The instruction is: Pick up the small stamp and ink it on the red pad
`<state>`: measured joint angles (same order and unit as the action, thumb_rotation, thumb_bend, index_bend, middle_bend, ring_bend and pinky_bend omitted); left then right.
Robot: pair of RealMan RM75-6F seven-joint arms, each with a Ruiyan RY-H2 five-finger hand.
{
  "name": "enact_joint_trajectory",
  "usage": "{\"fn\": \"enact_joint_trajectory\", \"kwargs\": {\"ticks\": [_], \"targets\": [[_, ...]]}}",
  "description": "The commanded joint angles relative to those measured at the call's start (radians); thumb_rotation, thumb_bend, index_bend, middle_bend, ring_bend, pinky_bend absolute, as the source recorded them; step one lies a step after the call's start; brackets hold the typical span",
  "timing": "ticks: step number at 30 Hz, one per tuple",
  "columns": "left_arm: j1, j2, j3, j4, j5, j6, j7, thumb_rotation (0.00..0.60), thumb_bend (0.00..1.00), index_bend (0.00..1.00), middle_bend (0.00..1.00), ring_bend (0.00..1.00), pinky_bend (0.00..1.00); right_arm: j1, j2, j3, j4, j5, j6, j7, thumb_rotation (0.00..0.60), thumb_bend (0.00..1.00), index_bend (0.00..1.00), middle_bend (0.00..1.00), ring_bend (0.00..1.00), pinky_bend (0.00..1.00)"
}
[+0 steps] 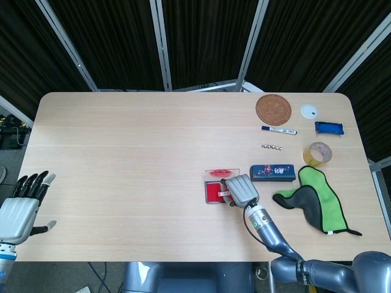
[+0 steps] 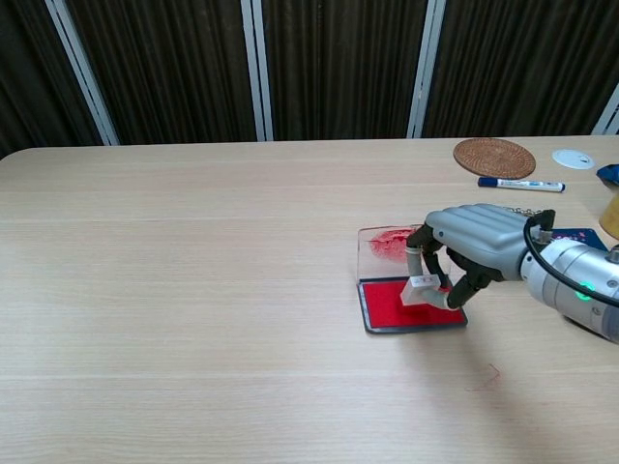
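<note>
The red pad lies open in its black tray near the table's middle, with its clear lid just behind it. My right hand arches over the pad's right part and pinches the small white stamp, whose base rests on the red surface. In the head view the stamp's white top shows at the fingertips. My left hand hangs off the table's front left corner, fingers apart and holding nothing.
At the right lie a blue box, a green and black cloth, a tape roll, a marker, a small chain, a woven coaster, a white disc and a blue packet.
</note>
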<state>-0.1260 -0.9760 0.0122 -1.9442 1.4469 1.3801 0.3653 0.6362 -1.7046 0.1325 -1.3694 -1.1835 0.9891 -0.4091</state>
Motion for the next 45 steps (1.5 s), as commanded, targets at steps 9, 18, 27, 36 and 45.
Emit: {"fn": "enact_joint_trajectory", "kwargs": {"ticks": [9, 18, 27, 36, 45], "targets": [[0.002, -0.001, 0.005, -0.003, 0.011, 0.004, 0.005, 0.6, 0.0, 0.0, 0.0, 0.0, 0.0, -0.021, 0.164, -0.03, -0.223, -0.082, 0.023, 0.029, 0.6, 0.39, 0.56, 0.61, 0.85, 1.0], [0.002, -0.003, 0.008, -0.004, 0.014, 0.004, 0.008, 0.6, 0.0, 0.0, 0.0, 0.0, 0.0, -0.042, 0.162, -0.11, -0.212, -0.128, 0.009, 0.014, 0.6, 0.39, 0.56, 0.61, 0.85, 1.0], [0.002, -0.002, 0.008, -0.001, 0.01, 0.002, 0.007, 0.6, 0.0, 0.0, 0.0, 0.0, 0.0, -0.056, 0.128, -0.131, -0.155, -0.145, 0.01, 0.024, 0.6, 0.39, 0.56, 0.61, 0.85, 1.0], [0.001, -0.004, 0.011, -0.002, 0.013, -0.002, 0.012, 0.6, 0.0, 0.0, 0.0, 0.0, 0.0, -0.061, 0.129, -0.133, -0.147, -0.146, 0.002, 0.033, 0.6, 0.24, 0.46, 0.54, 0.85, 1.0], [0.001, -0.004, 0.015, -0.006, 0.011, -0.007, 0.022, 0.6, 0.0, 0.0, 0.0, 0.0, 0.0, -0.068, 0.13, -0.127, -0.148, -0.138, 0.004, 0.026, 0.6, 0.18, 0.43, 0.51, 0.85, 1.0]]}}
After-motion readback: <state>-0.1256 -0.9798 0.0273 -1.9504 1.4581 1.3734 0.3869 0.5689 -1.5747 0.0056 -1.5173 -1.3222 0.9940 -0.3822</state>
